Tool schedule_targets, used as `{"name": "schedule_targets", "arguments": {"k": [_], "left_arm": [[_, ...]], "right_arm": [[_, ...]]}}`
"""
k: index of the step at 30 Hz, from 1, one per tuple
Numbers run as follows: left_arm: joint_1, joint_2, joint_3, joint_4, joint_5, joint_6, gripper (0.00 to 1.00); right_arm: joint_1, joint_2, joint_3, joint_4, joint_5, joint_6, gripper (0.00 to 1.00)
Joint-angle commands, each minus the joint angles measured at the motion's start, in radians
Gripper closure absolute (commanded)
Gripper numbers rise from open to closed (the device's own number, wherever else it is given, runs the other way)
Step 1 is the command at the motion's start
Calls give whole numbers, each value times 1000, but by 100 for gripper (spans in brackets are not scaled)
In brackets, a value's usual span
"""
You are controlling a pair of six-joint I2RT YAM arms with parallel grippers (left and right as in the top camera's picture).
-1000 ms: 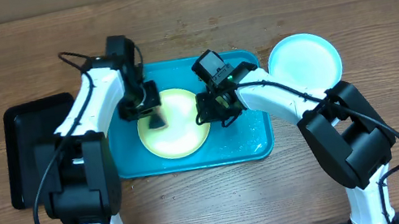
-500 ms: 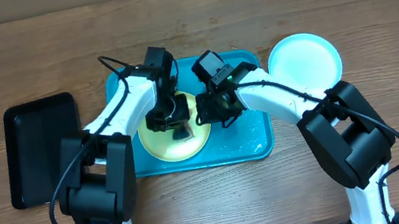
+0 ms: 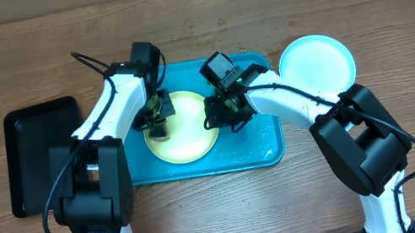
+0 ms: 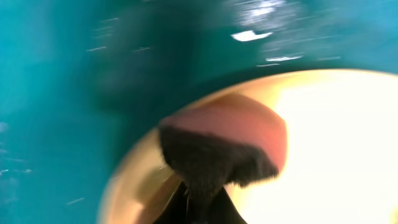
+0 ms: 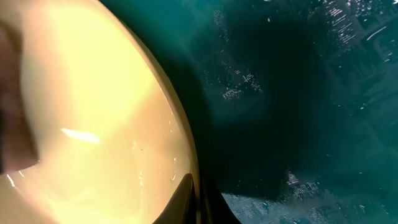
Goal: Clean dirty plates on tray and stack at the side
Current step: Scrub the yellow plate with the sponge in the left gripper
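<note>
The yellow-green rimmed plate (image 3: 185,136) lies in the turquoise tray (image 3: 264,147). My left gripper (image 3: 157,122) is shut on a dark scrubbing pad with a pink back (image 4: 217,149) and presses it on the plate's left rim (image 4: 134,177). My right gripper (image 3: 219,116) is shut on the plate's right rim; in the right wrist view its fingers (image 5: 186,196) pinch the rim of the plate (image 5: 87,112) over the wet tray floor (image 5: 298,93). A pale blue plate (image 3: 316,63) lies on the table to the right of the tray.
A smaller black tray (image 3: 39,155) lies on the wooden table left of the turquoise tray. Water drops lie on the tray floor at its right side (image 3: 267,136). The left arm's cable loops above the tray's back-left corner.
My left gripper swept the pad from the plate's left side to its middle and back to the left rim. The right gripper and the plate have stayed in place.
</note>
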Motion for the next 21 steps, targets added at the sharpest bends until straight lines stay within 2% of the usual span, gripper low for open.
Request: {"name": "schedule_targets", "arguments": {"k": [1,8,12,15,19,21], "left_arm": [[-29,20,-15,73,262,23,96],[-101,40,-90,134,269,23,96],[-109,50,-108,103,269,29,96],[-100,49,-105,39,275,117,96],[-91,37,-93,-24,482,392,96],[-90,28,-93,-37,566,470,96]], "right_arm": [[-10,24,0,-11,62,-4,96],[-10,24,0,-11,63,-4,96],[-10,24,0,-12,62,-4,96],[-10,24,0,-19,62,-5,96],[-10,24,0,-18,63,-5,96],[-10,24,0,-18,63,-5,96]]}}
